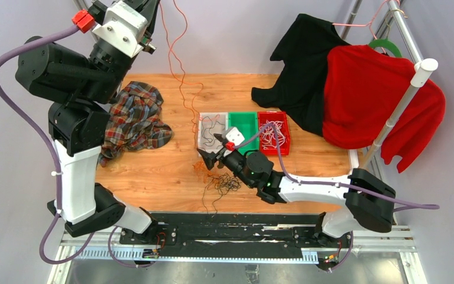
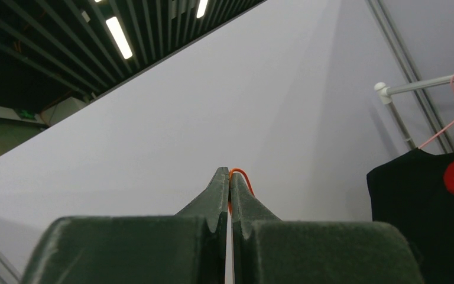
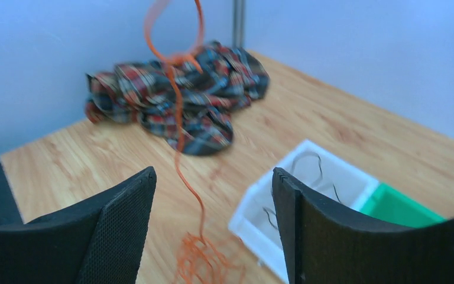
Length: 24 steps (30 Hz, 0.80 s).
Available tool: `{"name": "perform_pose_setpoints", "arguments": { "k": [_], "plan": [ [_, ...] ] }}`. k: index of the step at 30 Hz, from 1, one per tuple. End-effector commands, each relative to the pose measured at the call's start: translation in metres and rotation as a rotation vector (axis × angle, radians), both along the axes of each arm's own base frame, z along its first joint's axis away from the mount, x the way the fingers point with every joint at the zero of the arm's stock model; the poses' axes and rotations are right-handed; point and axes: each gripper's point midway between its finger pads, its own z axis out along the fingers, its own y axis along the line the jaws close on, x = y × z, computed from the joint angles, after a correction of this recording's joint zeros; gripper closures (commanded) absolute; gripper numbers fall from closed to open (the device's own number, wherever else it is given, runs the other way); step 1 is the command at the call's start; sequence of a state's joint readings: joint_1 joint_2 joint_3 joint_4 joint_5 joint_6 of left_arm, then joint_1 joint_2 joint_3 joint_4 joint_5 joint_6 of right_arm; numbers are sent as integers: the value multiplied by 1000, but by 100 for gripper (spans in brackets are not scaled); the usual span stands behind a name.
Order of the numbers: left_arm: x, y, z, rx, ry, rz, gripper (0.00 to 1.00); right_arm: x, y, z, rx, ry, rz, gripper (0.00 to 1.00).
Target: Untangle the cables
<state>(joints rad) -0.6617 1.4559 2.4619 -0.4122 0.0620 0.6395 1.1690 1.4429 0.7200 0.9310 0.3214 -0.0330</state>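
My left gripper (image 2: 229, 173) is clamped on the orange cable (image 1: 181, 77), raised high. The strand hangs in waves down to the tangle (image 1: 220, 182) of orange and black cables on the bench (image 1: 153, 177), just in front of the white bin (image 1: 211, 131). My right gripper (image 3: 214, 174) hovers beside it, fingers apart. I judge this the pulling-free step; next, the right should grip the hanging orange cable. The bench is wood-grained, a plaid shirt (image 1: 135, 118) lies at its left, and the walls are grey.

Chunky black joint housings and white link shells are seen on the left arm (image 1: 77, 171) and right arm (image 1: 313, 188). Thick purple cables (image 1: 35, 40) are strung along both, red connectors (image 1: 83, 21) plugged in by the wrists. Left fingers (image 2: 213, 198) are moulded dark grey-green, right fingers (image 3: 121, 219) black and mesh-textured.
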Motion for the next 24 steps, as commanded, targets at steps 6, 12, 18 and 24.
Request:
{"name": "perform_pose_setpoints", "arguments": {
  "k": [6,12,18,24],
  "plan": [
    [-19,2,7,-30,-5,-62,100,0,44,36,17,-49,159,27],
    [-21,5,9,-40,-7,-62,100,20,63,20,5,-20,124,38],
    [-26,10,14,-52,-28,-58,100,39,59,-10,-36,-3,30,71],
    [-26,14,18,-47,-59,-23,100,30,39,-36,-32,58,9,99]
  ]
}}
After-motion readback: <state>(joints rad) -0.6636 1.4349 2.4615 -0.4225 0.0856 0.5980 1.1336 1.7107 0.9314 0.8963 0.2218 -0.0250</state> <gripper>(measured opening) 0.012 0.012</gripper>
